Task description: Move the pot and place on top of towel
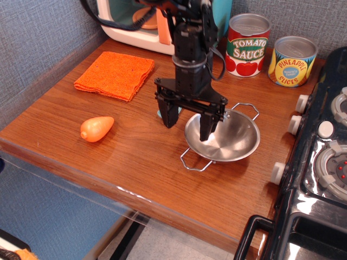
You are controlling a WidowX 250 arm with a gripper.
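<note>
The gripper (189,120) is spread wide, holding nothing. One finger (208,127) dips inside the pot (230,138); the other stands outside its rim at 9 o'clock. The shiny pot sits on the wooden table (124,157). The orange towel (114,75) lies well apart, at 10 o'clock from the pot.

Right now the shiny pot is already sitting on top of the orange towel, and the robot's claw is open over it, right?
Not quite. The pot is not on the towel; it sits on the bare wooden counter, well to the towel's right. The observation.image view shows this. The rest holds: the end effector is open over the pot, straddling its left rim.
</note>
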